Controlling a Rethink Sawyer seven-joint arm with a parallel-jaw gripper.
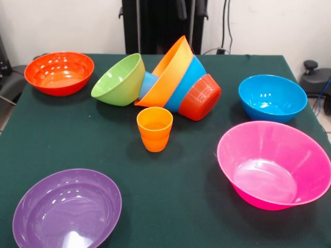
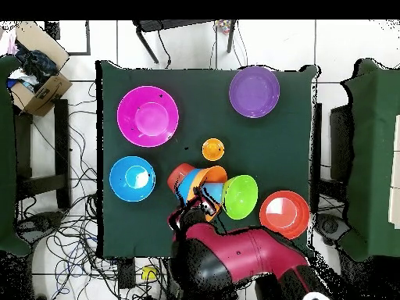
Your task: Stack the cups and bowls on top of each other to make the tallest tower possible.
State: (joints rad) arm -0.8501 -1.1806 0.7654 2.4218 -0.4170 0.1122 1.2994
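A tipped pile lies at the table's far middle. It is made of an orange bowl (image 1: 168, 72), a blue bowl (image 1: 187, 85) and a red-orange bowl (image 1: 200, 97), nested on their sides. A lime green bowl (image 1: 120, 80) leans against them, with the light blue cup (image 1: 147, 83) behind it. An orange cup (image 1: 154, 128) stands upright in front of the pile. Standing apart are a red-orange bowl (image 1: 59, 72), a blue bowl (image 1: 272, 97), a pink bowl (image 1: 271, 163) and a purple bowl (image 1: 67, 209). The front view shows the gripper's fingertips at its top edge. In the overhead view the arm's end (image 2: 190, 216) hangs over the pile (image 2: 201, 181).
The robot's pedestal (image 1: 160, 26) stands behind the table's far edge. The red arm (image 2: 242, 254) covers the table's edge by the base. On the floor lie a cardboard box (image 2: 35, 78) and cables (image 2: 74, 234). Dark cloth-covered furniture (image 2: 379, 148) flanks the table.
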